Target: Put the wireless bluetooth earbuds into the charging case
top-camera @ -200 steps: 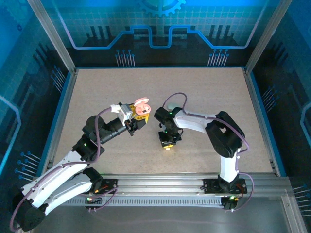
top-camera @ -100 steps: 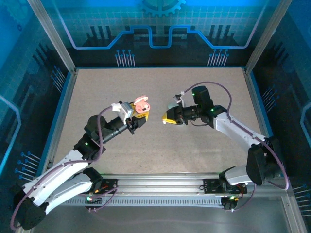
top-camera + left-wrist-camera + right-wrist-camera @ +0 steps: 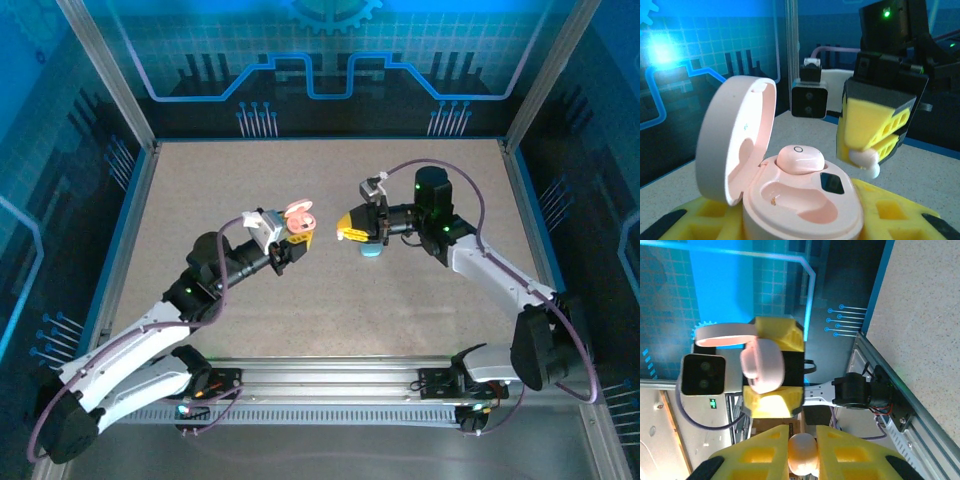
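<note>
**Second earbud waits just off the rim of the open case**

Over the table (image 3: 200,180), the left gripper (image 3: 296,234) is clamped on the body of a pink charging case (image 3: 297,212). Its yellow foam pads (image 3: 690,220) press the case from both sides, and the lid (image 3: 735,140) is swung fully back. One seated earbud (image 3: 799,157) already fills the well on the case's far side from the left wrist camera. The empty well (image 3: 795,197) on the case's near side is still to be filled.

The right gripper (image 3: 350,228) is closed on a pale pink earbud (image 3: 865,161), whose rounded end juts out past its pads. The bud hangs apart from the case, on the side away from the lid. It sits lower than the rim and is not yet over either well.

From the right wrist, the held bud's (image 3: 802,452) long axis runs along the fingers and points at the case (image 3: 762,365). The case shows side-on there, with its lid edge-on. The mouth of the case therefore does not face the fingers. The right arm probably has to carry the bud over the rim, past the seated bud, then tip it down into the empty well.
</note>
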You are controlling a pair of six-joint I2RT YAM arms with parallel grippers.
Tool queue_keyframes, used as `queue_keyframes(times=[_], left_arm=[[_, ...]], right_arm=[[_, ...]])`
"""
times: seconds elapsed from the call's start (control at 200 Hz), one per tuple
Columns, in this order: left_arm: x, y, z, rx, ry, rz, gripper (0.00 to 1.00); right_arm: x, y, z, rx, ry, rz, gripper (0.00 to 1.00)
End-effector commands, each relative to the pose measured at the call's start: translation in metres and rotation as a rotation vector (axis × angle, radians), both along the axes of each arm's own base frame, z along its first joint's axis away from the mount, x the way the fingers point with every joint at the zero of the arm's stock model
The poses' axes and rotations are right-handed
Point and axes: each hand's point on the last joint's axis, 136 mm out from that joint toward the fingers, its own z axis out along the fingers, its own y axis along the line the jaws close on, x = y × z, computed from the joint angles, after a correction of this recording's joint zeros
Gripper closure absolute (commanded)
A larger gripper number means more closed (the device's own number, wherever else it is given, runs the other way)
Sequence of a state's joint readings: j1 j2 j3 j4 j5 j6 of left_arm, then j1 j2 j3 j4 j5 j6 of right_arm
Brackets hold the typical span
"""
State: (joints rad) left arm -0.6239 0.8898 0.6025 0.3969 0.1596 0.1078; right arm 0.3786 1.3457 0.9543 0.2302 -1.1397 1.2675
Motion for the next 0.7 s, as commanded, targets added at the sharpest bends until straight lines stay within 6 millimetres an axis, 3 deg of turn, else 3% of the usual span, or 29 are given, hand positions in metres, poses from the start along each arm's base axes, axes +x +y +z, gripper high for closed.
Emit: queue_keyframes(times=[0.0, 0.355, 0.695], left_arm=[[-0.003, -0.008, 0.000, 0.002, -0.063, -0.044, 0.67], [0.007, -0.034, -0.015, 0.013, -0.119, -0.066, 0.68], [0.005, -0.047, -0.015, -0.001, -0.136, -0.093, 0.68]], right_arm=[[-0.004, -0.003, 0.028, 0.008, -0.081, -0.015, 0.81], [-0.017, 0.013, 0.042, -0.167, -0.296, -0.072, 0.81], [-0.011, 0.026, 0.029, -0.296, -0.356, -0.143, 0.82]])
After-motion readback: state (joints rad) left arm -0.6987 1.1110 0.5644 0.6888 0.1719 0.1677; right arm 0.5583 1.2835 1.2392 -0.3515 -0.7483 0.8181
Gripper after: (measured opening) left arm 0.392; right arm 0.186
